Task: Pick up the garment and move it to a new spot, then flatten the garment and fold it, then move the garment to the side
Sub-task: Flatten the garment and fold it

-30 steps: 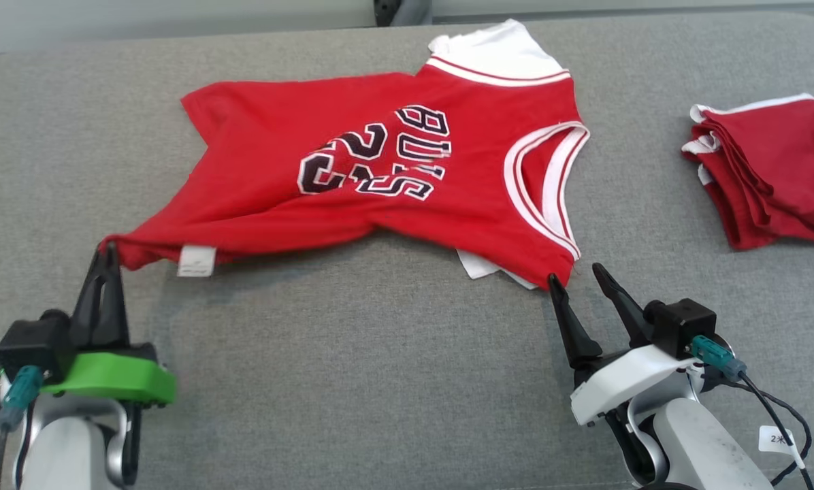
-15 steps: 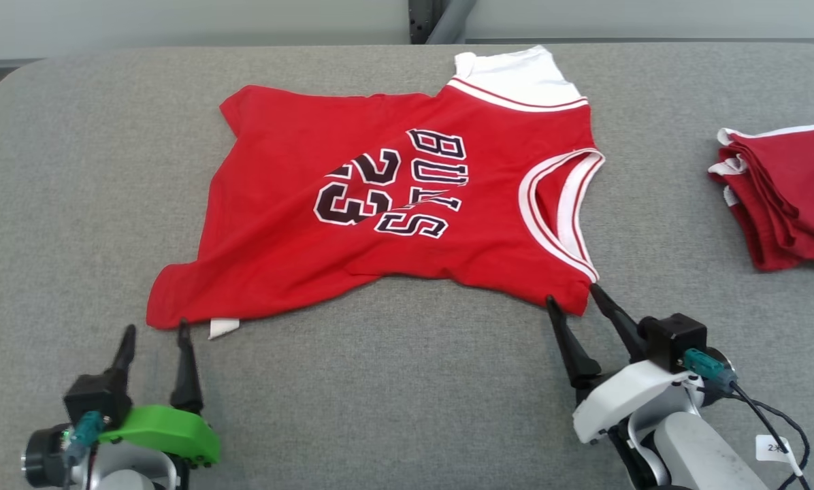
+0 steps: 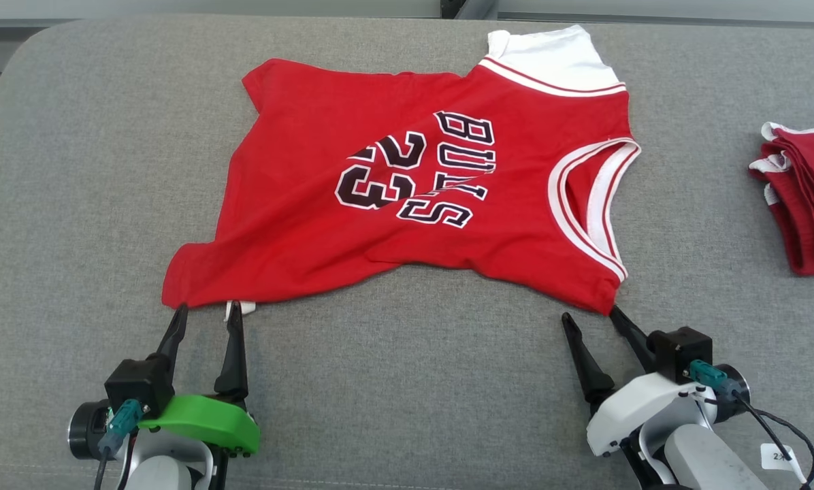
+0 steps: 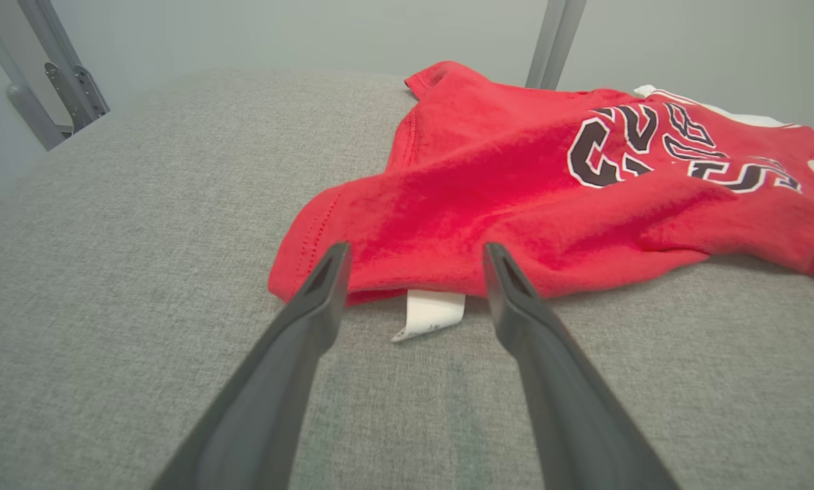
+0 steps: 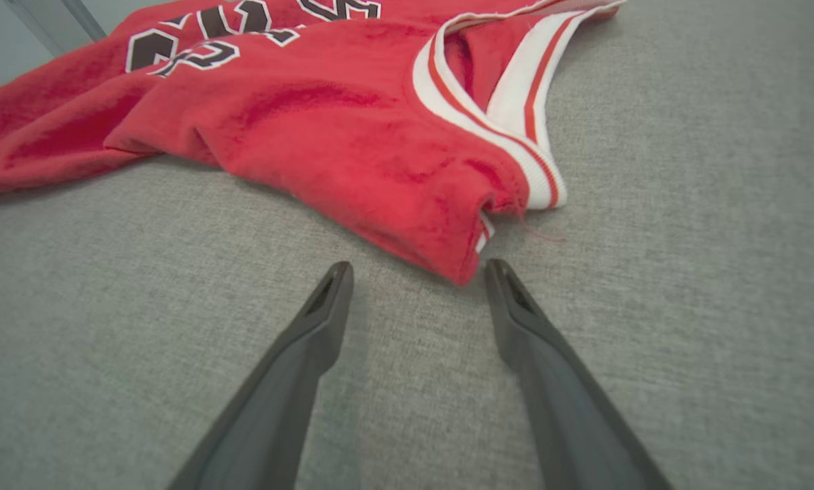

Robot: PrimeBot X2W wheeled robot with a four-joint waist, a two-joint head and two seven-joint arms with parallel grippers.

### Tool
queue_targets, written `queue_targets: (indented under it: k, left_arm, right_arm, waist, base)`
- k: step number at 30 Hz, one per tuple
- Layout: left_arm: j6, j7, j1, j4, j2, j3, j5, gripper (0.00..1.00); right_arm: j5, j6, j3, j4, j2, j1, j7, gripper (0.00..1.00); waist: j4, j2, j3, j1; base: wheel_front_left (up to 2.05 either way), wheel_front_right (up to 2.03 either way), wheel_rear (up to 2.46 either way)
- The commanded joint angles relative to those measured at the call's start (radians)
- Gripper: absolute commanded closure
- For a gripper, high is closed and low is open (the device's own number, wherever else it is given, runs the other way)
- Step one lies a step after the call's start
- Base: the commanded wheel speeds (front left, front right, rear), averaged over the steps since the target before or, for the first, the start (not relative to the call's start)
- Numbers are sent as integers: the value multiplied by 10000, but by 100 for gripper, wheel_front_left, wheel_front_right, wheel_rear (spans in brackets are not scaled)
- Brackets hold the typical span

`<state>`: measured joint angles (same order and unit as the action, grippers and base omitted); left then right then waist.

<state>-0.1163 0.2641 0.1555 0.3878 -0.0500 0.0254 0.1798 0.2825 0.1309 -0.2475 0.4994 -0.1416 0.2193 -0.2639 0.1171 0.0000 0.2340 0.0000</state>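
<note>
Grey woven fabric covers the table [image 3: 407,381] beneath me. My left gripper [image 3: 207,307] has its two dark fingers wide apart and holds nothing. The tips sit at the near-left hem corner of the red jersey [image 3: 312,218], one on each side of the small white tag [image 4: 429,314] poking out from under that hem. Whether they touch the cloth I cannot tell. My right gripper [image 3: 589,314] is spread just as wide and is also empty. It points at the jersey's near-right corner, with the outer fingertip just beside that corner and the inner one a little clear of it.

The jersey lies spread on the table, front up, with black-and-white lettering and the number 23 across its middle. It isn't flat: a fold runs along its near edge between my two grippers. A white-and-red striped opening [image 3: 594,204] curves along its right side, and a white panel [image 3: 550,58] sticks out at its far-right corner. Well apart from the jersey, further right, sits a pile of folded red clothes [image 3: 805,211]. Past the jersey, grey metal posts [image 4: 46,88] rise behind the table.
</note>
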Motion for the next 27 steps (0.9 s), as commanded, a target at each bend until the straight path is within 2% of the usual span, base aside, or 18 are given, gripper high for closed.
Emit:
queue_targets:
  k: [1, 3, 4, 5, 6, 7, 10, 15, 19, 23, 27]
  left_arm:
    - [36, -2, 173, -84, -23, 11, 35, 0]
    - [71, -2, 248, -183, -21, 116, 90, 0]
    - [90, -2, 238, -211, -21, 158, 108, 0]
    - [102, -2, 236, -229, -21, 203, 157, 0]
    - [102, -2, 258, -263, -21, 239, 177, 0]
    - [106, -2, 288, -298, -22, 255, 210, 0]
    - [119, -2, 301, -386, -20, 284, 271, 0]
    - [178, -2, 276, -528, -21, 358, 356, 0]
    - [211, -2, 335, -591, -19, 588, 460, 0]
    - [207, -2, 544, -500, -19, 1113, 686, 0]
    - [287, -2, 698, -460, -19, 1812, 1015, 0]
  right_arm:
    - [-60, -5, -29, 51, 18, 65, -3, 0]
    - [-95, -5, -69, 104, 92, 209, -3, 0]
    - [-93, -5, -75, 130, 106, 270, -3, 38]
    - [-89, -5, -83, 154, 77, 352, -3, 60]
    - [-125, -5, -112, 180, 51, 428, -3, 97]
    - [-141, -5, -120, 200, 63, 500, -3, 100]
    - [-38, -5, -131, 49, 1, 726, -3, 100]
    - [259, -5, -231, -1324, -127, 942, -3, 100]
    - [405, -5, -544, -2065, -525, 1486, -3, 100]
    - [262, -5, -1003, -1560, -957, 2776, -3, 100]
    - [127, -5, -1237, -226, -1163, 4331, -3, 100]
  waist:
    - [16, 0, 31, 0]
    - [33, 0, 68, 0]
    - [44, 0, 90, 0]
    - [58, 0, 115, 0]
    - [72, 0, 140, 0]
    - [81, 0, 160, 0]
    - [100, 0, 245, 0]
    - [123, 0, 346, 0]
    - [273, 0, 425, 0]
    - [820, 0, 570, 0]
    - [1645, 0, 823, 0]
  base:
    - [0, 0, 0]
    - [0, 0, 0]
    - [0, 0, 0]
    - [0, 0, 0]
    - [0, 0, 0]
    - [0, 0, 0]
    - [0, 0, 0]
    - [0, 0, 0]
    - [0, 0, 0]
    - [0, 0, 0]
    - [0, 0, 0]
